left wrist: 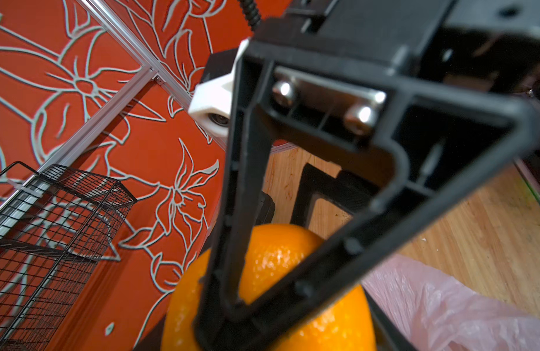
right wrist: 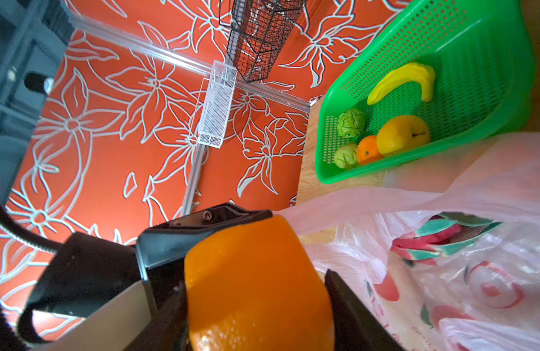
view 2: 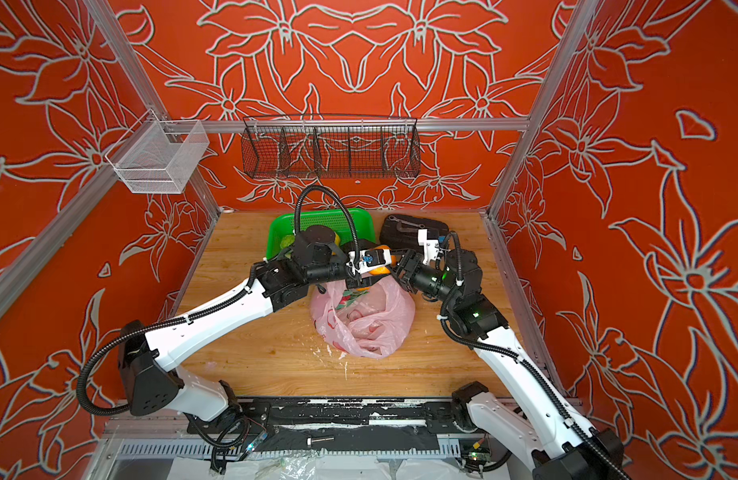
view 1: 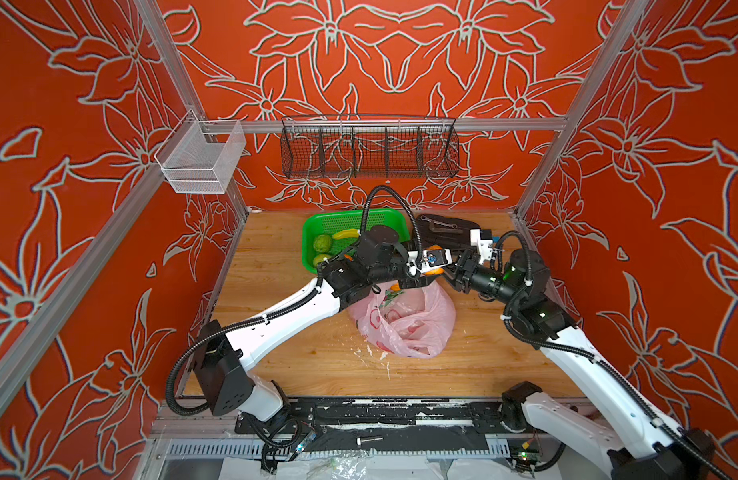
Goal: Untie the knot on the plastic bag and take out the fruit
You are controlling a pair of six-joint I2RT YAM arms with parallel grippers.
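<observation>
1. right now the orange [view 1: 431, 272] hangs above the far rim of the plastic bag [view 1: 404, 324], which lies slumped in the middle of the worktop [view 1: 296, 353], mouth open.
2. left gripper [view 1: 421, 279] is clamped across the orange; right gripper [view 1: 452, 272] straddles it too, but whether it grips i cannot tell.
3. probably light, firm, smooth and round: it could squirt from flat pads, so hold it across its widest girth.
4. dragon fruit [right wrist: 439, 240] lies inside the bag; the film looks thin and limp, best held by the rim.
5. green basket [view 1: 317, 224] sits at the far edge.
</observation>
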